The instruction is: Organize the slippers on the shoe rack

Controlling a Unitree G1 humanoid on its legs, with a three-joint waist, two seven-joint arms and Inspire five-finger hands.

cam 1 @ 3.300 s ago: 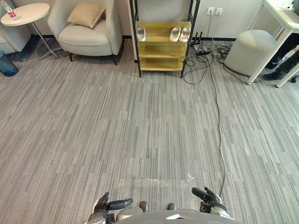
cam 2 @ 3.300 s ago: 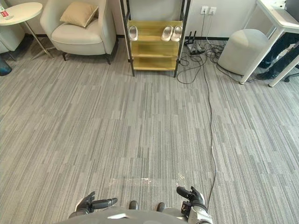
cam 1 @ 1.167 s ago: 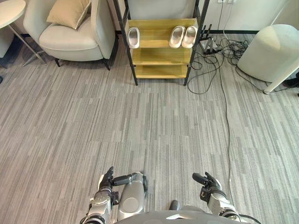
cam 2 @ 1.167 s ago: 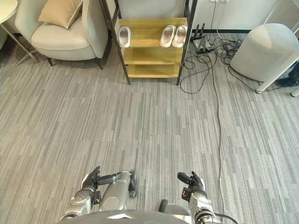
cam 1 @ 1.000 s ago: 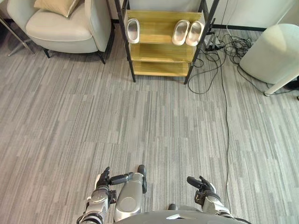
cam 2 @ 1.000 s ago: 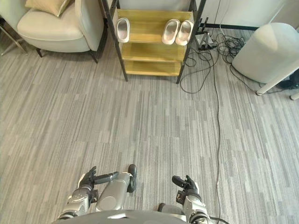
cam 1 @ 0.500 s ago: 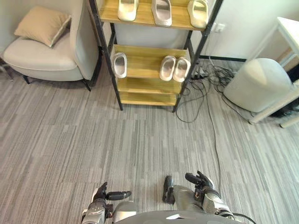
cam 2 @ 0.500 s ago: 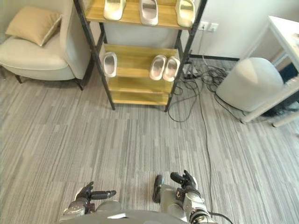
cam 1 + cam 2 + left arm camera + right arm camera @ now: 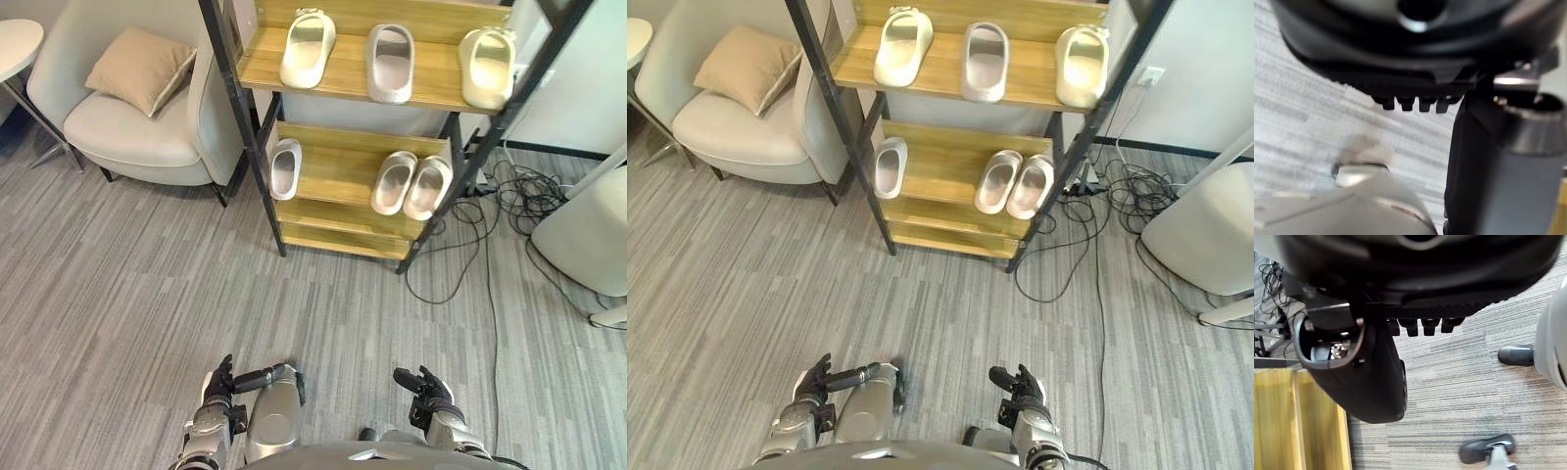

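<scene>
Ahead: black-framed wooden shoe rack (image 9: 333, 174), three pale rubber slippers (image 9: 389, 62) on the upper shelf. Lower shelf: single slipper (image 9: 285, 167) at left, pair (image 9: 395, 182) side by side at right. Left hand (image 9: 217, 392) and right hand (image 9: 429, 395) low over grey carpet floor (image 9: 127, 284), fingers loosely spread, both empty.

Soft, even indoor light from above lies bright on the pale wood of the shoe rack (image 9: 338, 176) and the grey carpet (image 9: 127, 294), leaving faint shadows under the armchair (image 9: 137, 137) and beneath the shelves, while in the wrist views the left hand (image 9: 1376, 63) and right hand (image 9: 1449, 289) loom dark.
</scene>
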